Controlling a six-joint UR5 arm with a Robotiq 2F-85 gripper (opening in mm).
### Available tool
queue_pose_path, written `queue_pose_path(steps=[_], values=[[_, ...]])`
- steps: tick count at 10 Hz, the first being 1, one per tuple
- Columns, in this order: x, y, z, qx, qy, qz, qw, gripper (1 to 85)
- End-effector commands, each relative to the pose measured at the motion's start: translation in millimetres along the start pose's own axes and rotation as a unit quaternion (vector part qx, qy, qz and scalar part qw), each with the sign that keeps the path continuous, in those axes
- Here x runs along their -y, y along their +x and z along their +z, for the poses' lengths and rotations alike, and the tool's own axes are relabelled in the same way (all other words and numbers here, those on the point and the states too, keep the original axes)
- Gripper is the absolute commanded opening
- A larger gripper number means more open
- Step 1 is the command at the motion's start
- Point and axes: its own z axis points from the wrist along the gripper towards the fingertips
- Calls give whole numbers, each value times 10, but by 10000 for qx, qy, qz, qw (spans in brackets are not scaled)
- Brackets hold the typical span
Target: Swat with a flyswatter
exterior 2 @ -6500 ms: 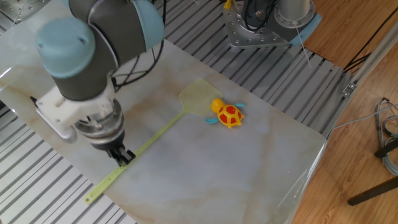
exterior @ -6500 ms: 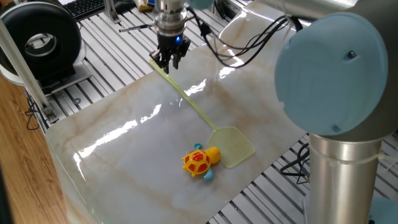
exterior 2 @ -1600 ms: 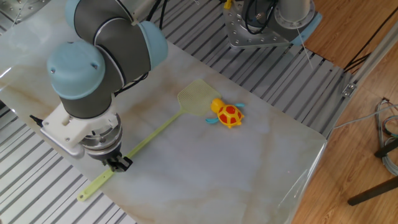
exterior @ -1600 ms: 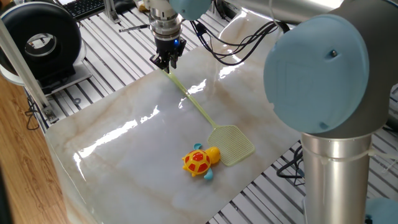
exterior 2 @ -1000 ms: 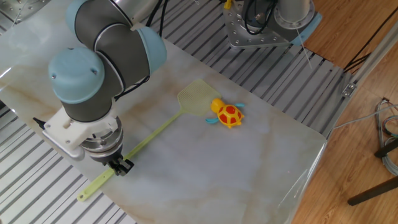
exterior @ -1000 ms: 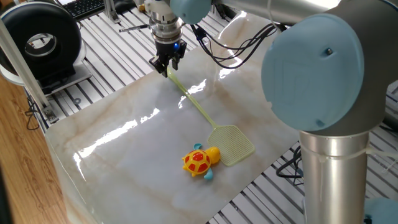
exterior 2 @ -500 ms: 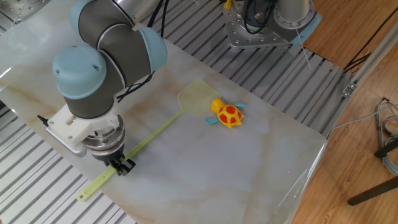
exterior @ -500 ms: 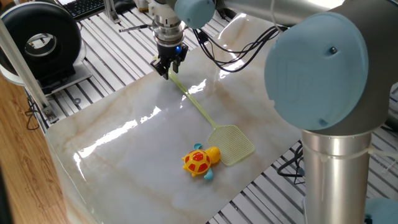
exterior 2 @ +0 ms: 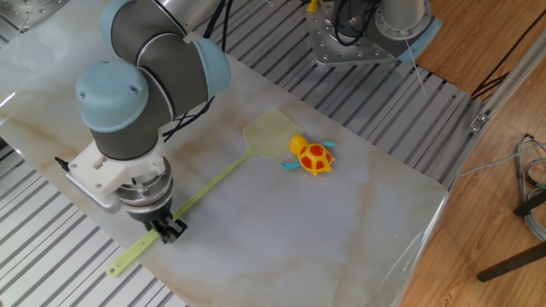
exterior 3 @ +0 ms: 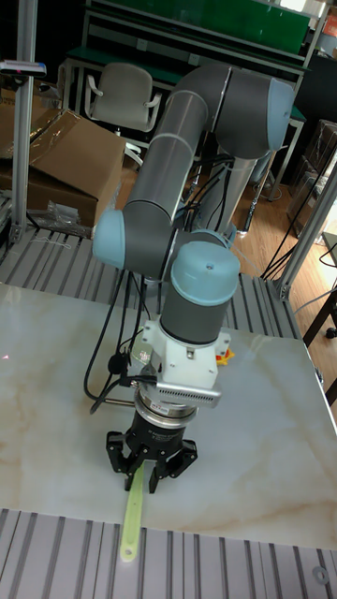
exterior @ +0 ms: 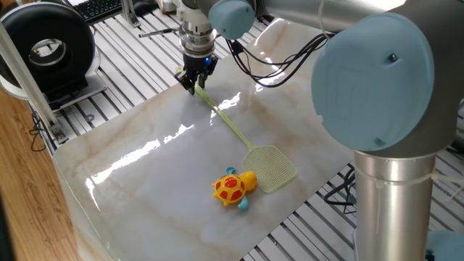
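Lying flat on the marble worktop (exterior: 130, 181), flyswatter (exterior: 235, 130) with handle running from near the far edge, by the gripper (exterior: 193, 83), to a mesh head close to the near right edge. Head just beside, and apparently touching, an orange-and-yellow turtle toy (exterior: 233, 188). Gripper pointing down over the handle's far end, black fingers (exterior: 188, 81) close together on either side of it; contact with the handle not resolvable here. Black round device (exterior: 51, 48) and keyboard (exterior: 100, 9) standing off the worktop, on the slatted table beyond its far left corner.

Seen from the other fixed view: flyswatter (exterior 2: 205, 191) stretched diagonally, mesh head toward the worktop's (exterior 2: 358, 222) middle, handle tip reaching just past the edge next to the slatted table. Turtle toy (exterior 2: 311, 157) against the head's right side. Gripper (exterior 2: 168, 228) low over the handle a little way in from its tip, jaws narrow and straddling the handle; whether gripping or only bracketing, cannot tell. Grey-and-blue arm (exterior 2: 141, 85) rising directly above it.

Seen from the tall fixed view: gripper (exterior 3: 148, 469) facing the camera, fingers (exterior 3: 120, 462) splayed to either side of the pale handle (exterior 3: 133, 519), which passes between them and extends to the worktop's (exterior 3: 56, 374) near edge. Narrow gap visible between fingertips and handle. Mesh head partly hidden behind the arm (exterior 3: 197, 309).
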Motion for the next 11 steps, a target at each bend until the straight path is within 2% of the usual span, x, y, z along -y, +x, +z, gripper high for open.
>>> queue_pose_path(steps=[1, 2, 3, 4, 5, 6, 8, 9, 11], values=[[-71, -128, 1, 212, -100, -32, 9997, 290], [-60, -159, -10, 241, -60, -77, 9997, 107], [-64, -193, -63, 240, -43, -156, 9996, 13], [-61, -184, -187, 142, 21, -267, 9995, 13], [-90, -153, -405, 7, 65, -373, 9993, 13], [-178, -130, -594, -90, 19, -405, 9991, 13], [-339, -80, -921, -308, 54, -408, 9987, 13], [-391, -91, -999, -318, 68, -448, 9985, 13], [-394, -251, -904, 14, -40, -748, 9972, 13]])
